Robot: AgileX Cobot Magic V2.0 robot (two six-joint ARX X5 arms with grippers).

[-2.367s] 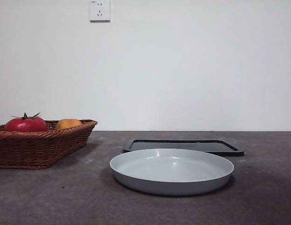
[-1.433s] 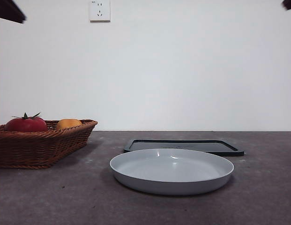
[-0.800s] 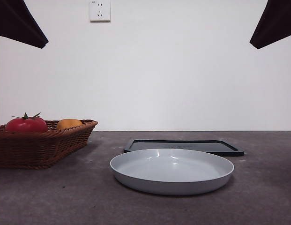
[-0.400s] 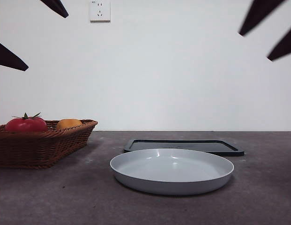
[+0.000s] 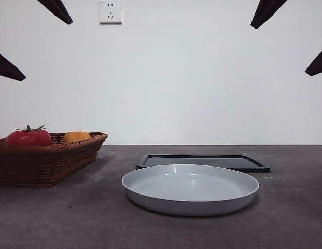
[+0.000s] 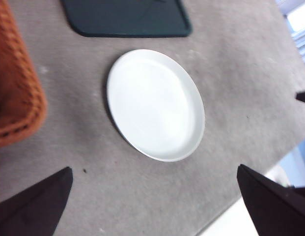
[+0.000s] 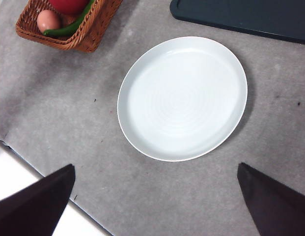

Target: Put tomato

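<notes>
The red tomato (image 5: pixel 28 137) with its green stem lies in the brown wicker basket (image 5: pixel 46 161) at the left of the table; the right wrist view shows its lower part (image 7: pixel 69 5). My left gripper (image 5: pixel 33 44) hangs high above the basket with its jaws wide open and empty. In its own view (image 6: pixel 153 169) it looks down on the white plate (image 6: pixel 154 103). My right gripper (image 5: pixel 288 41) hangs high at the right, open and empty, above the plate (image 7: pixel 181 98).
An orange-yellow fruit (image 5: pixel 76 137) sits beside the tomato. A pale round item (image 7: pixel 48 20) and a green pepper (image 7: pixel 71 27) also lie in the basket (image 7: pixel 69 37). The white plate (image 5: pixel 190 189) stands at the centre front, with a black tray (image 5: pixel 202 162) behind it.
Both arms came into view at the top corners. Their jaws, together a second ago, have spread wide open. The tomato, basket and plate have not moved.
</notes>
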